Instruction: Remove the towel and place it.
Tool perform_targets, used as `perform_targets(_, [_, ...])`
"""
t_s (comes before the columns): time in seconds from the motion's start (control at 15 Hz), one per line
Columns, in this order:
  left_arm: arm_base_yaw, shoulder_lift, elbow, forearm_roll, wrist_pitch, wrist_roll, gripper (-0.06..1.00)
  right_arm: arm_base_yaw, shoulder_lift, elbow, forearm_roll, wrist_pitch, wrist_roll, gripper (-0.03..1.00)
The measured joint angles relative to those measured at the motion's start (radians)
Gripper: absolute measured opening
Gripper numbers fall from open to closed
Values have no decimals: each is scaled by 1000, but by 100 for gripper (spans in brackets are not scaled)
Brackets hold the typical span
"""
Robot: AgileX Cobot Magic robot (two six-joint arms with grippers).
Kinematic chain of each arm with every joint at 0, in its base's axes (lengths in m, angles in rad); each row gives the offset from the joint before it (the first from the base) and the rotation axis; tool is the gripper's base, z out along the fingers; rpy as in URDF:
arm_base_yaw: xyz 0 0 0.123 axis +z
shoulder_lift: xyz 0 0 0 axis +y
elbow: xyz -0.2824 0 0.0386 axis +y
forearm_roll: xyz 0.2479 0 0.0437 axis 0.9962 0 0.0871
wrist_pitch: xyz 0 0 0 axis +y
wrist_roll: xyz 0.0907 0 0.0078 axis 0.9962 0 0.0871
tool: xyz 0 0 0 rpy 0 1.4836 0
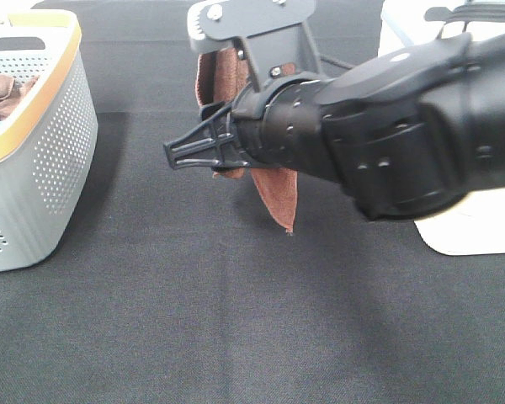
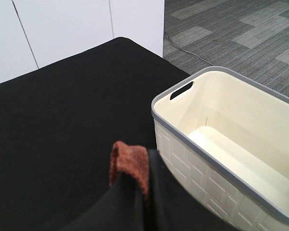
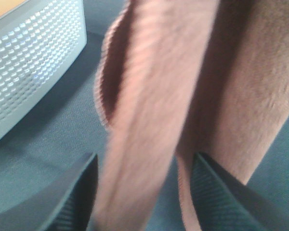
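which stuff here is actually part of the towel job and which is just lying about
In the job: towel, left gripper shut on it, right gripper, jaws open around it.
Lying about: grey perforated basket, bunched brown cloth inside it, cream basket, possibly the drop spot.

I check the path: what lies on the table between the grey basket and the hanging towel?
Only bare black table cover, in the exterior high view; the right gripper reaches over it.
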Motion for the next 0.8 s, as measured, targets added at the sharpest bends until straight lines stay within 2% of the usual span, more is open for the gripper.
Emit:
perform_targets(0.2, [0,0,0,0,11,0,0,-1,33,0,15,0,-2,39])
perform_targets(0.27, [0,0,0,0,14,0,0,-1,34,0,22,0,-4,28])
perform_targets(0.33, [0,0,0,0,14,0,0,-1,34,0,26,0,-23,10])
perform_targets(0.4, [0,0,0,0,15,0,0,-1,34,0,45,0,-55,0])
perform_targets(0.47, [0,0,0,5,21,0,0,-1,34,-1,87,0,-102,0])
perform_targets(0.53, [0,0,0,60,53,-11,0,-1,31,-7,154,0,-198,0])
perform_targets(0.6, [0,0,0,116,80,-38,0,-1,15,-7,166,3,-259,0])
perform_targets(0.67, [0,0,0,180,110,-68,0,-1,-15,-7,174,12,-289,0])
perform_targets(0.73, [0,0,0,180,110,-68,0,-1,-15,-7,174,12,-289,0])
perform_targets(0.8, [0,0,0,245,146,-98,0,-1,-58,-7,178,21,-301,0])
